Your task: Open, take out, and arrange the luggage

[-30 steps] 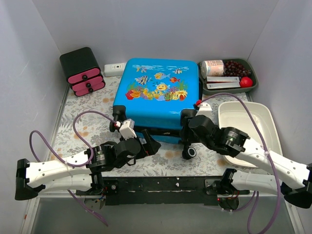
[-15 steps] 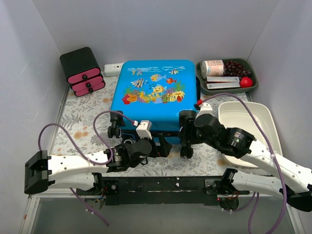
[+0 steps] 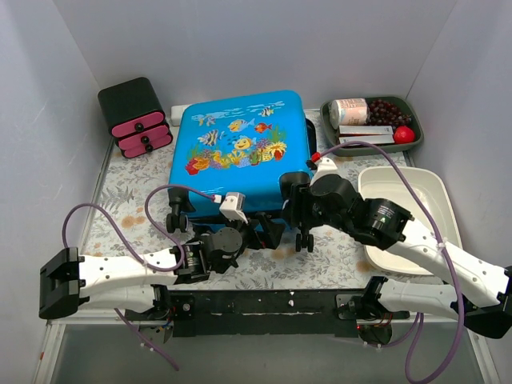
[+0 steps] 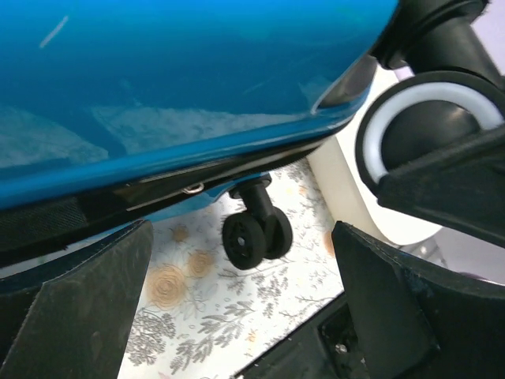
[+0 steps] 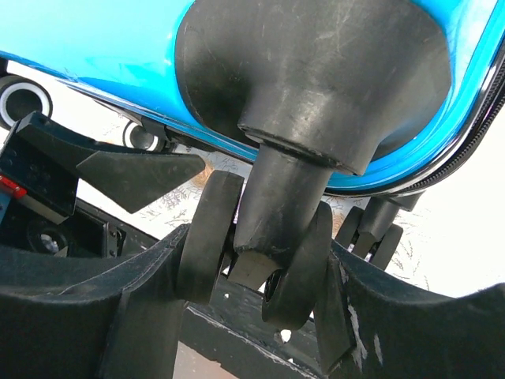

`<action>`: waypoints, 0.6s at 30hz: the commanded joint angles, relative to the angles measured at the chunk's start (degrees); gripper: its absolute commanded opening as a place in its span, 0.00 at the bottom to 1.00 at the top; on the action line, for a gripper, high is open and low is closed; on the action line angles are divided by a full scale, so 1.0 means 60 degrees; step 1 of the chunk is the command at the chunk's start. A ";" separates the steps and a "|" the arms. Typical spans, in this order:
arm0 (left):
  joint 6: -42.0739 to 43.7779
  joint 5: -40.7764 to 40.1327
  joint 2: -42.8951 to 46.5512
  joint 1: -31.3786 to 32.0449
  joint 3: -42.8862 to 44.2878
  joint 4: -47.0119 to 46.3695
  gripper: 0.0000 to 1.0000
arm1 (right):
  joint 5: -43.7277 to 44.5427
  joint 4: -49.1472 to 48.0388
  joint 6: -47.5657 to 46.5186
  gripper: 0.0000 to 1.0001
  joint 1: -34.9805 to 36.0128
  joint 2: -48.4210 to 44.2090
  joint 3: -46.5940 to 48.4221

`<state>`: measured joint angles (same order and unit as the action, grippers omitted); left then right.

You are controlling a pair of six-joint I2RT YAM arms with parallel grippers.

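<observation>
Blue luggage more askew than a second ago; right pincer tight on its wheel, left pincer wide.

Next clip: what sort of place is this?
Probably a lab test cell, not a home: plain white walls box in a floral-covered table, the left arm and right arm are bolted to its near edge, and the fish-print suitcase looks like a staged prop.

Blue suitcase at centre, closed, fish print up, askew. Black drawer box at 10 o'clock. Green tray at 2 o'clock. White tub at 3 o'clock. Left gripper at suitcase's near edge, 6 o'clock. Right gripper on near right wheel.
</observation>
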<state>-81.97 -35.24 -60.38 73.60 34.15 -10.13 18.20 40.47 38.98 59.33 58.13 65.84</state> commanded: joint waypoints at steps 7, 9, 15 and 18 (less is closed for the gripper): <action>0.1108 -0.1684 -0.0981 0.0008 -0.0184 -0.0726 0.94 | -0.1494 -0.4283 -0.0170 0.01 0.0380 -0.1543 -0.0777; 0.1313 -0.2178 -0.1419 0.0008 -0.0228 -0.1547 0.93 | -0.1830 -0.4328 0.0049 0.01 0.0380 -0.1558 -0.1202; 0.1081 -0.2932 -0.3380 0.0008 0.0650 -0.1462 0.93 | -0.2476 -0.4474 0.0695 0.01 0.0380 -0.1704 -0.2110; 0.0729 -0.1688 -0.3705 0.0008 0.0535 -0.1913 0.93 | -0.2432 -0.4402 0.0754 0.01 0.0380 -0.1749 -0.2141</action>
<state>-75.55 -48.90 -78.48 75.77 36.23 -18.48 17.28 30.00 44.42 58.76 50.15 51.40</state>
